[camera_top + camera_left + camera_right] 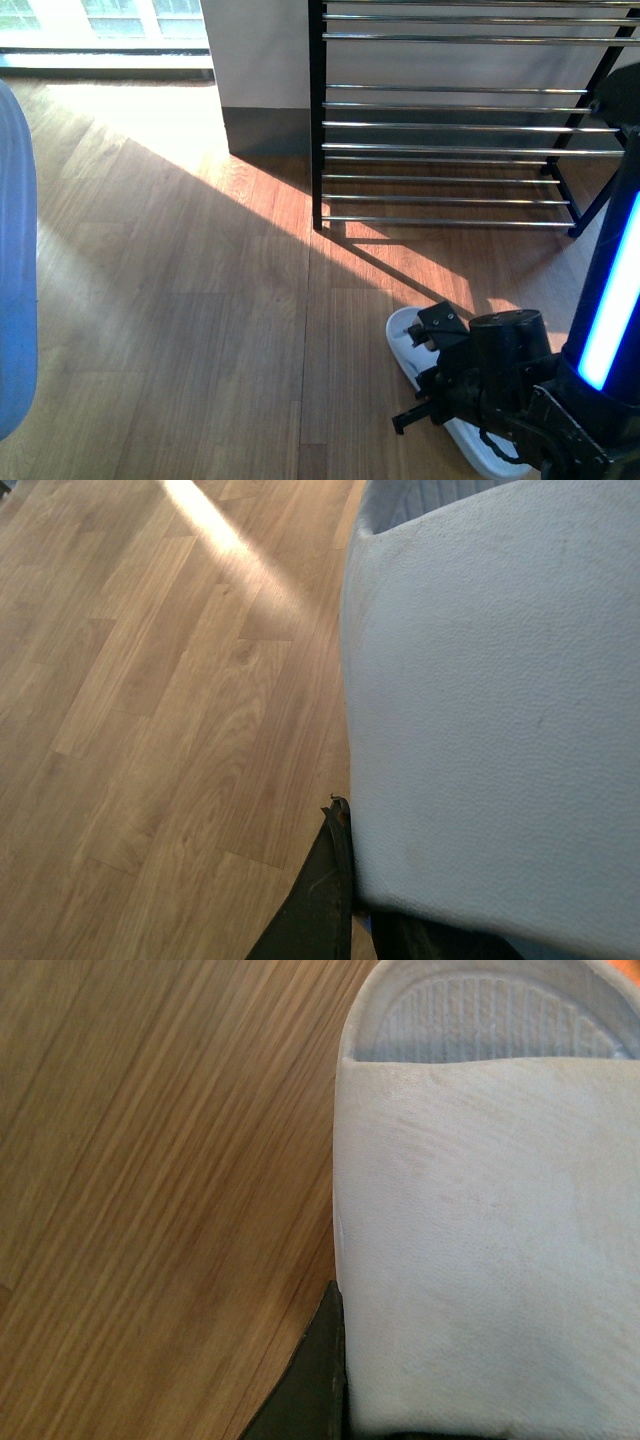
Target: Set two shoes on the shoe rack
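Left gripper (335, 905) pinching raised slide (500, 730). Right gripper (425, 375) at second slide (403, 345) on floor (200, 350), jaws closing. Risk: shallow strap hold slips before rack (450, 150).

right pincer (425, 378) over pale slide (403, 338), wood floor (200, 330); chrome rack (450, 150) behind; second slide (15, 270) far left.

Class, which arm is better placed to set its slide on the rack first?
Right, probably: its gripper is at the white slide, on the floor just before the rack. The blue slide is far off to the left.
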`<move>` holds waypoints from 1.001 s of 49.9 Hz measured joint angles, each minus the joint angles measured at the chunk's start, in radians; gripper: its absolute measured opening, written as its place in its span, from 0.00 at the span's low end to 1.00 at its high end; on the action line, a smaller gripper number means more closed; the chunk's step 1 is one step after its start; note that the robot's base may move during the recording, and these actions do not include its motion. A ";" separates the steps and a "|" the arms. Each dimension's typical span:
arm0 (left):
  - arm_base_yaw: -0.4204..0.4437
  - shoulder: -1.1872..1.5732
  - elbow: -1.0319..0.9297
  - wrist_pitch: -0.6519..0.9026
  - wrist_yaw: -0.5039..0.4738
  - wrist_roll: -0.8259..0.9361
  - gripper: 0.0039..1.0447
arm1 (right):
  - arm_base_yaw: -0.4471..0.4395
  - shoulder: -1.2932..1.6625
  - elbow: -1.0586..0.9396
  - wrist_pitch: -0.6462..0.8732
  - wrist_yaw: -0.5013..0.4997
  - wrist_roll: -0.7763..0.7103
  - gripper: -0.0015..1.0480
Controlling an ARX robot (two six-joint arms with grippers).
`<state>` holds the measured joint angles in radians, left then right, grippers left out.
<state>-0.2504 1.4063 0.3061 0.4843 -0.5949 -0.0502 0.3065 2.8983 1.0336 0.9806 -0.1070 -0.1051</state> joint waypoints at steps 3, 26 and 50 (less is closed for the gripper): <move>0.000 0.000 0.000 0.000 0.000 0.000 0.01 | -0.003 -0.076 -0.069 0.057 0.043 0.040 0.02; 0.000 0.000 0.000 0.000 0.000 0.000 0.01 | -0.256 -1.080 -0.633 -0.119 -0.006 0.110 0.02; 0.000 0.000 0.000 0.000 0.000 0.000 0.01 | -0.474 -2.038 -0.841 -0.666 -0.216 0.170 0.02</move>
<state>-0.2504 1.4063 0.3061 0.4843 -0.5953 -0.0502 -0.1677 0.8604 0.1925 0.3149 -0.3229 0.0647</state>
